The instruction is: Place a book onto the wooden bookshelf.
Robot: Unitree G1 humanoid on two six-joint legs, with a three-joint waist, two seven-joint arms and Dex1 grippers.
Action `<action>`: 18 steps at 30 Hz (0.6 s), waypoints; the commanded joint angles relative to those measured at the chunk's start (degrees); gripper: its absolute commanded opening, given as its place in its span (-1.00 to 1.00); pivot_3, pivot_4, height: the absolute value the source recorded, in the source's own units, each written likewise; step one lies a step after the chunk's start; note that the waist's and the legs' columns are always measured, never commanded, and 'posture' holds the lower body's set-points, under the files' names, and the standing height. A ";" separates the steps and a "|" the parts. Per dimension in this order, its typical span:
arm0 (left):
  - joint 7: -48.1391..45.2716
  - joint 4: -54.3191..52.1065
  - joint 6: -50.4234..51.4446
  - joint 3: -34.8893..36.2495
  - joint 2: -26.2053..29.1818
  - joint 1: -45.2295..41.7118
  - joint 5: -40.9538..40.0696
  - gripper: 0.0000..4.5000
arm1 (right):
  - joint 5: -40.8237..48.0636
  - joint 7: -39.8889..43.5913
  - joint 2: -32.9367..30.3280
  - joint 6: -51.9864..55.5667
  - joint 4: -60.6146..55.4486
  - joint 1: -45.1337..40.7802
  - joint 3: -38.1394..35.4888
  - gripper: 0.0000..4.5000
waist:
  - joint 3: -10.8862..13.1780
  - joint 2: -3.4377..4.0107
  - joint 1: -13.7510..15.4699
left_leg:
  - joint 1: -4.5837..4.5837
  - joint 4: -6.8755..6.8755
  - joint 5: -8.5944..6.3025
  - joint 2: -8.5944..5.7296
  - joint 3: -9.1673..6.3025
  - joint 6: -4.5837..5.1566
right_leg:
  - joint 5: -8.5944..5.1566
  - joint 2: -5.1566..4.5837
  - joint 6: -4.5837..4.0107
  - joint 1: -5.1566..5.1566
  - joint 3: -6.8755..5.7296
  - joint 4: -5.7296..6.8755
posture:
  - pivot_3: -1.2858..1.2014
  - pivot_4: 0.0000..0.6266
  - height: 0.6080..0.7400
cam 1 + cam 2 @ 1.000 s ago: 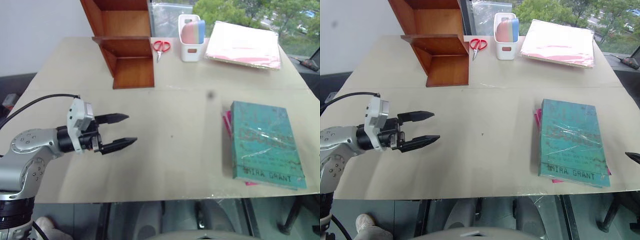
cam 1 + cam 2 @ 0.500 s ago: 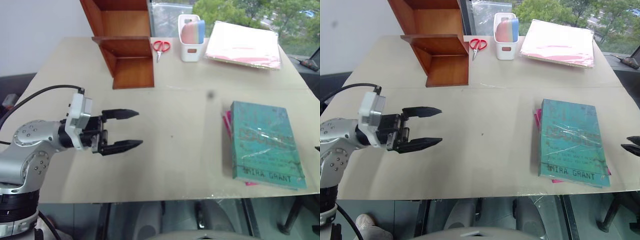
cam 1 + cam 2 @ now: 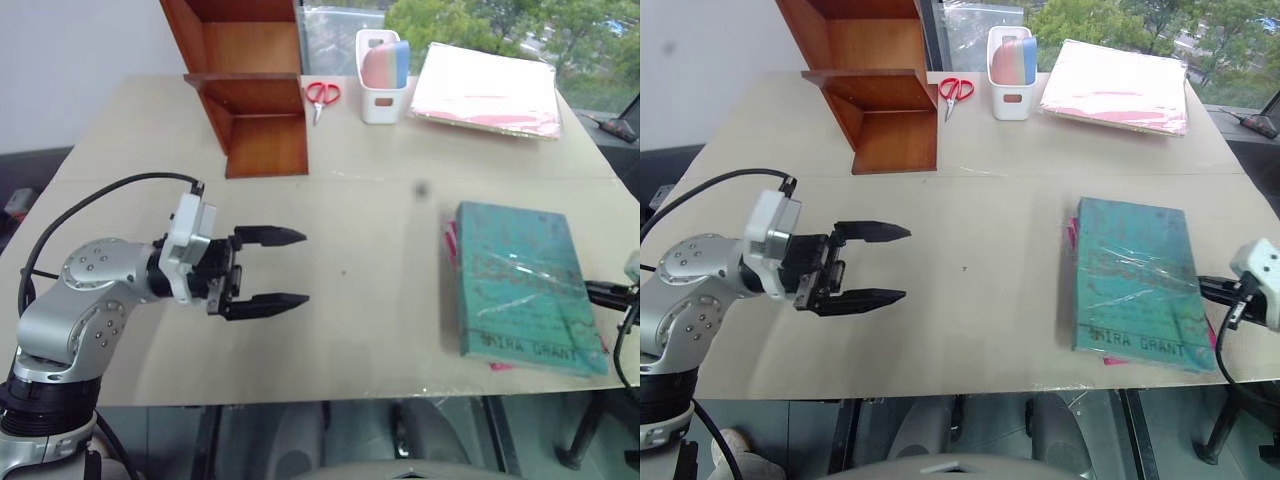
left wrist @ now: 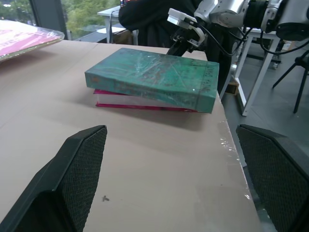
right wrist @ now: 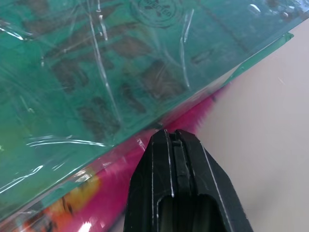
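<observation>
Beige table [image 3: 380, 290], window [image 3: 500, 25] with greenery

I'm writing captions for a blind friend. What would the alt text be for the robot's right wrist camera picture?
The right gripper, its two black fingers shut together, points at the edge of the teal-green book in glossy plastic wrap, just where it lies on a bright pink book. Beside them is the bare beige table.

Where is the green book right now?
The green book lies flat on the robot's right side of the table, near the front edge, stacked on a bright pink book, with the shut right gripper at its outer edge.
</observation>
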 commanded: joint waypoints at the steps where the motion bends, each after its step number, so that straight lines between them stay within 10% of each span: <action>1: 0.81 -2.41 0.18 1.22 0.21 0.48 -0.89 1.00 | -1.64 -4.01 -1.38 0.19 0.07 -1.06 -1.25 -0.96 | 0.00 0.00 0.09 | 0.00 0.00 0.00 0.00 0.00 0.00 | 0.00 0.00 0.00 0.00 0.00 0.00 | 0.03 -0.52 1.00; 18: 0.78 -4.03 -0.22 1.57 0.87 2.40 -0.79 1.00 | -0.66 -2.04 1.95 8.78 -7.72 -1.05 8.53 -0.96 | -0.07 -0.04 -0.75 | 0.17 0.03 0.00 0.08 -0.01 0.00 | 0.00 0.08 -0.01 0.15 0.00 0.04 | 0.03 -0.52 1.00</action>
